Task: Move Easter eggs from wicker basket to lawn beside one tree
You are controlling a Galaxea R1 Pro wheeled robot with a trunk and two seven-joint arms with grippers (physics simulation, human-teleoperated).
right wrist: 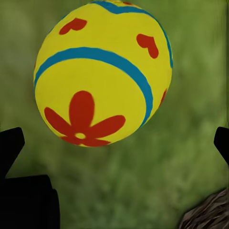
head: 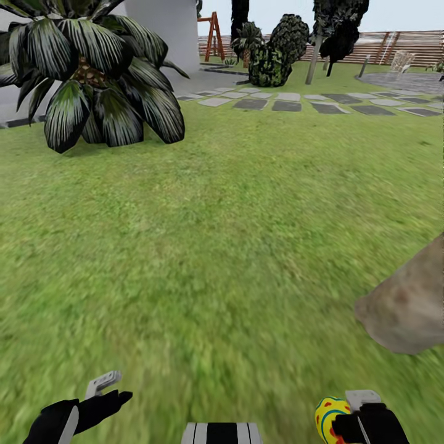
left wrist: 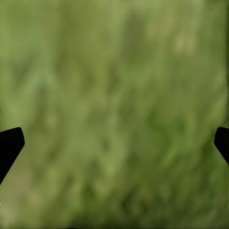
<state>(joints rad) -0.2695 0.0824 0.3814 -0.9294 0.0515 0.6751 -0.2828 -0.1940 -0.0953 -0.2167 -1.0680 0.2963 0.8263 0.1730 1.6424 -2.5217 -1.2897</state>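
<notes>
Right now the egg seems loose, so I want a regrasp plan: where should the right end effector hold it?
Probably across the Easter egg's widest middle, near the blue band, closing from both sides; its rounded ends would likely slip out.

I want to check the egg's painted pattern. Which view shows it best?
The right wrist view: the Easter egg looms large, red flower and blue bands plain. The head view catches it partly, beside the right gripper.

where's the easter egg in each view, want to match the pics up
Head view: the Easter egg sits at the bottom right edge, against the right tool.
Left wrist view: no egg in it, just blurred lawn between the open left tool's tips.
Right wrist view: the egg fills the upper centre.
Shared landmark: the green lawn behind everything.
</notes>
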